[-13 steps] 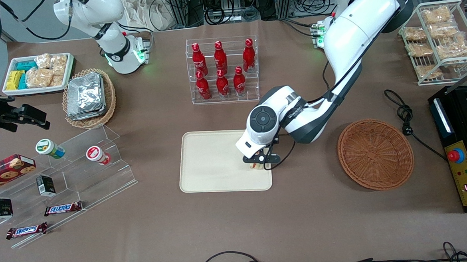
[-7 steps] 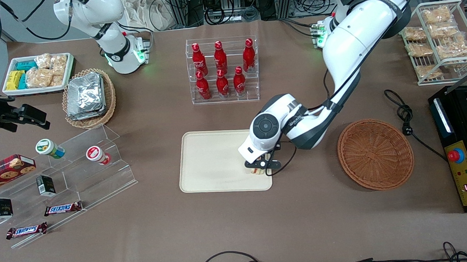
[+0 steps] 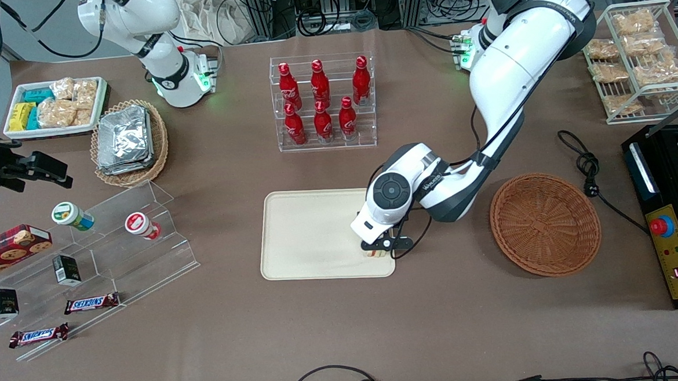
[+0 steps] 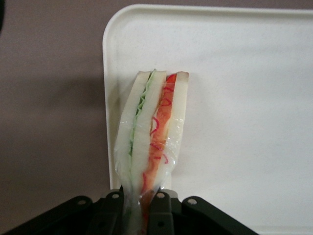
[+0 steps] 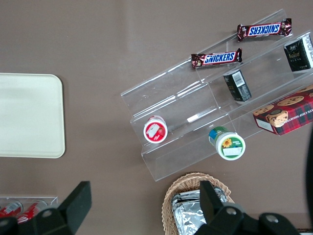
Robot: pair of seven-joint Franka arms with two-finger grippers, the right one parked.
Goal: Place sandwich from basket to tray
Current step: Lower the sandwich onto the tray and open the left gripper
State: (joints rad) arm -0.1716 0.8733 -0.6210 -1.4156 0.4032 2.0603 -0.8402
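My left gripper point(image 3: 380, 250) hangs low over the cream tray point(image 3: 306, 233), at the tray's corner nearest the front camera on the working arm's side. It is shut on the sandwich point(image 4: 152, 132), a wrapped wedge of white bread with green and orange-red filling; the fingers point(image 4: 161, 210) pinch its narrow end. A sliver of the sandwich point(image 3: 377, 253) shows under the gripper in the front view. The sandwich stands on edge over the tray point(image 4: 244, 98) close to its rim. The reddish-brown basket point(image 3: 545, 224) lies empty toward the working arm's end of the table.
A clear rack of red bottles point(image 3: 323, 101) stands farther from the front camera than the tray. Clear stepped shelves point(image 3: 116, 248) with cups, boxes and Snickers bars, a tan basket of foil packs point(image 3: 129, 142) and a white snack tray point(image 3: 56, 106) lie toward the parked arm's end. A black cable point(image 3: 590, 168) runs beside the basket.
The gripper has moved with the sandwich a little nearer the front camera and toward the tray's corner, and sits lower over the tray.
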